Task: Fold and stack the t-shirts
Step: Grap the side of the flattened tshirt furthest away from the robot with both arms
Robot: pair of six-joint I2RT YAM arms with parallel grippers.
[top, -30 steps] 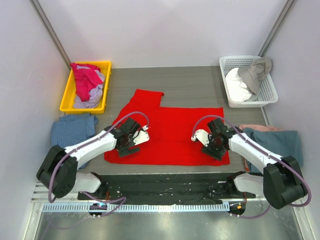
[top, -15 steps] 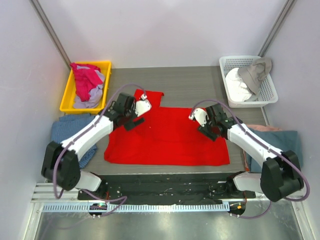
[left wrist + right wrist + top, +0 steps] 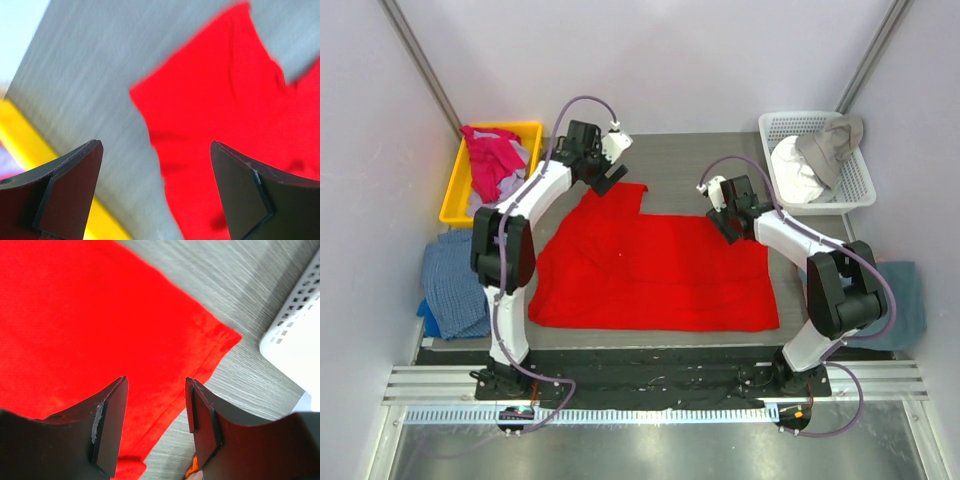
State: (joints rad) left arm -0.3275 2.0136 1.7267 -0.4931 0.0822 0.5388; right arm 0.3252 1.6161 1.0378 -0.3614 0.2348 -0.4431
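One bright red t-shirt (image 3: 650, 270) lies spread flat across the grey table, a sleeve sticking out at its back left. My left gripper (image 3: 608, 178) hovers over that sleeve's far edge. In the left wrist view its jaws (image 3: 156, 190) stand wide open with the red cloth (image 3: 225, 115) below and nothing between them. My right gripper (image 3: 732, 224) hangs over the shirt's back right corner. The right wrist view shows it (image 3: 156, 415) open above the red hem (image 3: 200, 365), gripping nothing.
A yellow bin (image 3: 450, 205) at the back left holds magenta-pink (image 3: 490, 160) and lavender t-shirts. A white basket (image 3: 860, 200) at the back right holds white and grey cloth. Blue cloth (image 3: 455, 285) lies left of the table, teal cloth (image 3: 910, 300) right.
Both arms have swung from the shirt's near half to its far edge: the left to the back-left sleeve, the right to the back-right corner. The red shirt has not moved.
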